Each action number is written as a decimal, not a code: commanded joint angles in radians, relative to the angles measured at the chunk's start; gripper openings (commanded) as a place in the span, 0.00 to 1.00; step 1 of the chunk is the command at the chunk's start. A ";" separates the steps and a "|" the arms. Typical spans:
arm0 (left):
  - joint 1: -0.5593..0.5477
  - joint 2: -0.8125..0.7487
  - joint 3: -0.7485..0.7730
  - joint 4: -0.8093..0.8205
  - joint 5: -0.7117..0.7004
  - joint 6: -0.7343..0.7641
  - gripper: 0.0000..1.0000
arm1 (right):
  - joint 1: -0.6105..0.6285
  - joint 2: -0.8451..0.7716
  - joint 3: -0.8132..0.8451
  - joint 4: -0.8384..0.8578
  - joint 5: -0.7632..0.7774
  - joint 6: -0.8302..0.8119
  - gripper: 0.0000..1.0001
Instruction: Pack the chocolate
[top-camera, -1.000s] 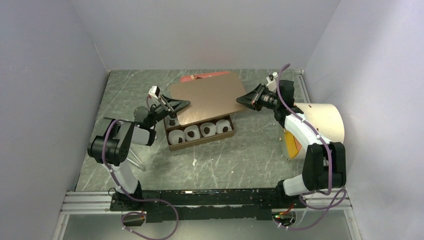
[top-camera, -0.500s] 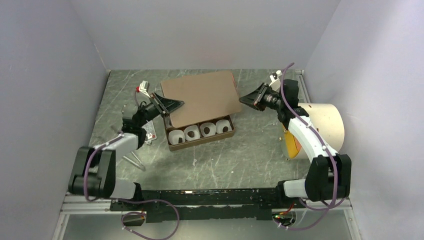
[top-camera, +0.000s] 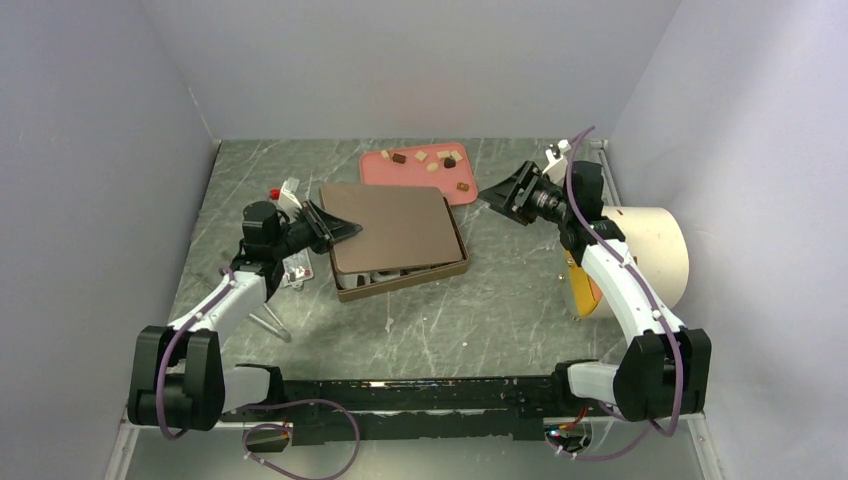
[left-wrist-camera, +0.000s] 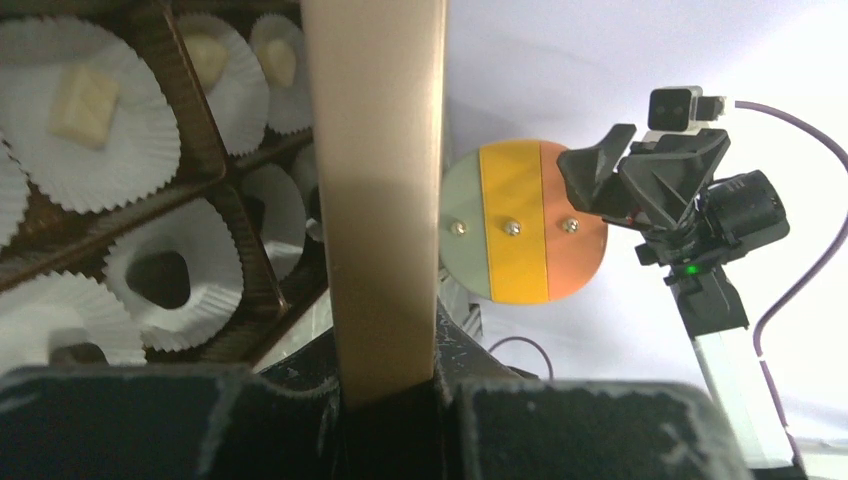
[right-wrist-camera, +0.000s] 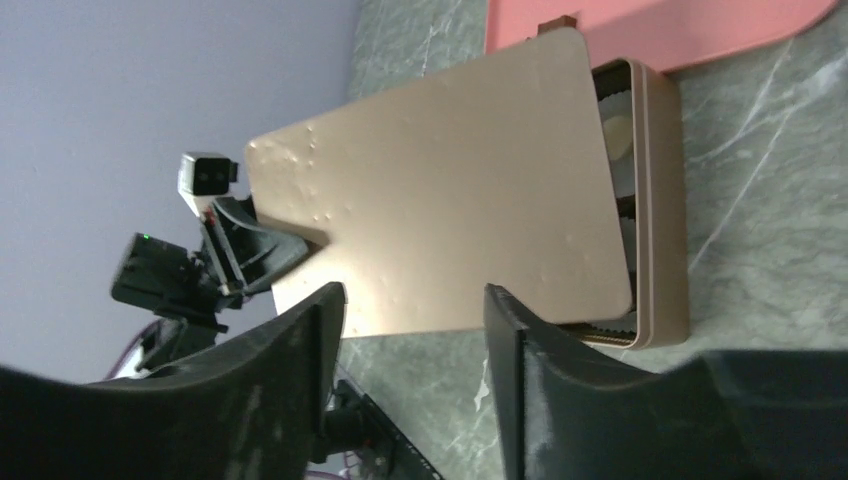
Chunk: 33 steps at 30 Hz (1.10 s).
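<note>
**Lid over the chocolate box.** My left end effector (top-camera: 340, 227) was pinching the left edge of the brown lid (top-camera: 393, 228). The lid lay low over the brown box (top-camera: 405, 284) but sat skewed, with a strip of the near row showing. I judged that this grip served to steer the lid square onto the rim.

My right end effector (top-camera: 496, 193) stood with its jaws spread, off the lid's right edge and touching nothing, which left that side free to drop.

The chocolate was in two places. Some pieces (left-wrist-camera: 85, 105) sat in white paper cups (left-wrist-camera: 165, 300) inside the box, seen under the lid from the left wrist. Several chunks (top-camera: 443, 156) lay loose on the pink tray (top-camera: 385, 172), just behind the box on the surface (top-camera: 480, 310). In my judgement, seating the lid now would shut those loose chunks out.
</note>
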 joint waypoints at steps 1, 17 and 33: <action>0.002 -0.015 -0.019 0.139 0.086 -0.108 0.08 | 0.005 -0.023 0.013 -0.006 0.029 -0.036 0.66; 0.001 -0.077 0.006 0.136 0.041 -0.152 0.10 | 0.010 -0.054 -0.033 0.040 0.044 -0.016 0.90; -0.036 0.028 -0.077 0.248 0.003 -0.154 0.10 | 0.026 -0.002 -0.020 0.016 0.018 -0.093 1.00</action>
